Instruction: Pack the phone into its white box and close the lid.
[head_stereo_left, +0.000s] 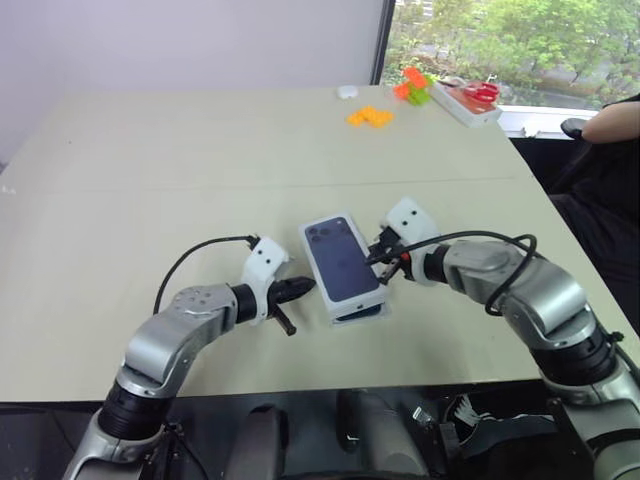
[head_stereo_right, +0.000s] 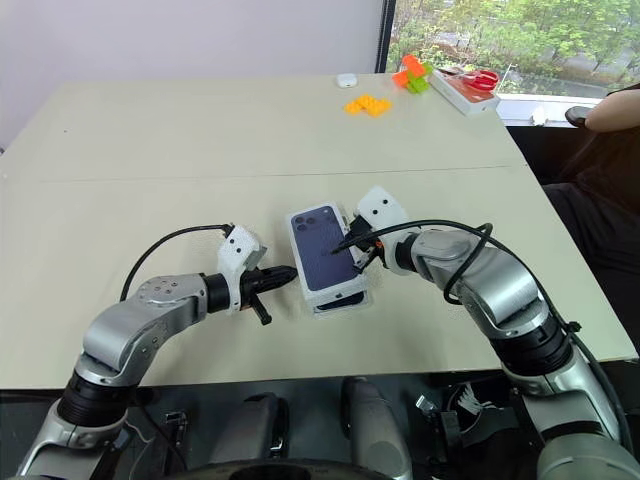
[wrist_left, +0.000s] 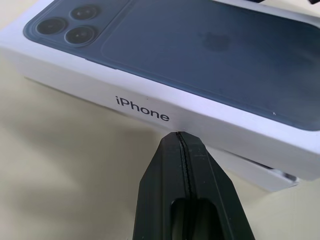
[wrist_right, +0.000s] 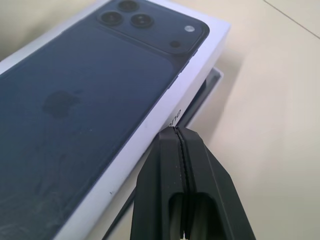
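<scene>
On the table (head_stereo_left: 150, 170), the lid (head_stereo_left: 343, 262) is sitting askew over the box (wrist_left: 260, 172), both closed grippers, left (head_stereo_left: 300, 288) and right (head_stereo_left: 377, 255), flanking it.

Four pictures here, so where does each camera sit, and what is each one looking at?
Left eye and right eye views: on the head, looking forward and down at the table; both arms show.
Left wrist view: on the left wrist, facing the lid's "iPhone" side; shut left pincer shows.
Right wrist view: on the right wrist, facing the lid's other long side; shut right pincer shows.
Shared: the lid, askew over the white box.
</scene>
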